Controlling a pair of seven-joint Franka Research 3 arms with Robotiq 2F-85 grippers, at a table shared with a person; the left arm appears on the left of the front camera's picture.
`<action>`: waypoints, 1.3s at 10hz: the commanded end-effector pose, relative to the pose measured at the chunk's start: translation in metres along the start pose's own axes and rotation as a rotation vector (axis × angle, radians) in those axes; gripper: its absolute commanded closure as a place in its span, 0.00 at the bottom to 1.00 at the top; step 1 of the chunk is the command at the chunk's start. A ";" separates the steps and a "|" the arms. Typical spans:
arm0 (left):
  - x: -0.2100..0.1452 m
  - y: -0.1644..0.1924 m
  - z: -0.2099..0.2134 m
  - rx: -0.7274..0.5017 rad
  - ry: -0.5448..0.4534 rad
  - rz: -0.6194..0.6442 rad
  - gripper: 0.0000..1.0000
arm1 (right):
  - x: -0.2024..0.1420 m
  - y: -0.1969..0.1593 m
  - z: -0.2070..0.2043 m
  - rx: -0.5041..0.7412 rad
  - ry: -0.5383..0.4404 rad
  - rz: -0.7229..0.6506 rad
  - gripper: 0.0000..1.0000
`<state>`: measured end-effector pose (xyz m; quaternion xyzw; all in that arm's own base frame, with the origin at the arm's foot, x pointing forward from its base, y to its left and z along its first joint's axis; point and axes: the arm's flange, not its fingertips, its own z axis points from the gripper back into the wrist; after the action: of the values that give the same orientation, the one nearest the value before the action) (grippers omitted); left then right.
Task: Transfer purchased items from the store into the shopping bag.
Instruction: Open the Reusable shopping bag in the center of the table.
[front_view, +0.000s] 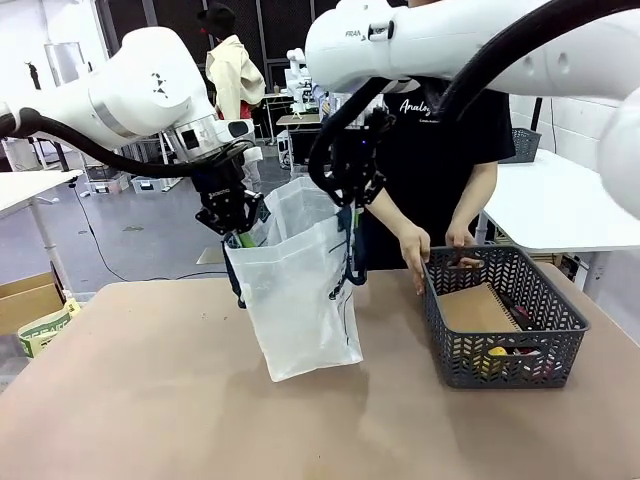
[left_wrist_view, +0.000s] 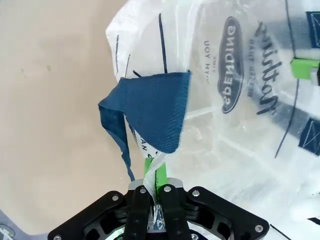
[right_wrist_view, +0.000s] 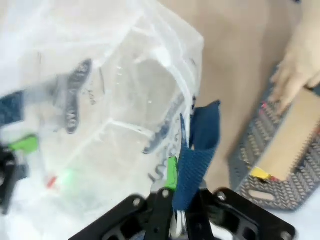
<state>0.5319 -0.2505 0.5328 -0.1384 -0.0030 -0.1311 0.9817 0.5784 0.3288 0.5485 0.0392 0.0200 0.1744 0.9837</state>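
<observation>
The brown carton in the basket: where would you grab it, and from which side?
From above, probably: the basket has lattice walls that fence off its sides. The brown carton lies face up on the other goods, too broad to pinch across, so take its thin near edge, which also stays clear of the person's hands at the far rim.

My white arms (front_view: 130, 85) carry black cables (front_view: 90, 150); my black left gripper (left_wrist_view: 154, 170) has silver screws (left_wrist_view: 143, 190) at 6 o'clock and green pads (left_wrist_view: 148, 172).

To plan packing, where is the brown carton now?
Front view, right side: the brown carton lies inside the grey basket, to the right of the shopping bag.
</observation>
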 end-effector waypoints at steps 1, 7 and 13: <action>-0.014 0.015 0.002 0.041 -0.020 -0.043 1.00 | -0.032 -0.018 -0.018 -0.042 -0.027 0.047 1.00; -0.010 0.014 0.015 0.026 -0.029 -0.018 1.00 | -0.026 -0.022 -0.014 -0.036 0.009 0.057 1.00; -0.024 0.028 0.019 0.071 0.005 -0.228 1.00 | -0.037 -0.049 0.005 -0.092 0.005 0.212 1.00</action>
<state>0.5203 -0.2257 0.5403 -0.1115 -0.0180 -0.2329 0.9659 0.5620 0.2799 0.5497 0.0029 0.0174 0.2539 0.9671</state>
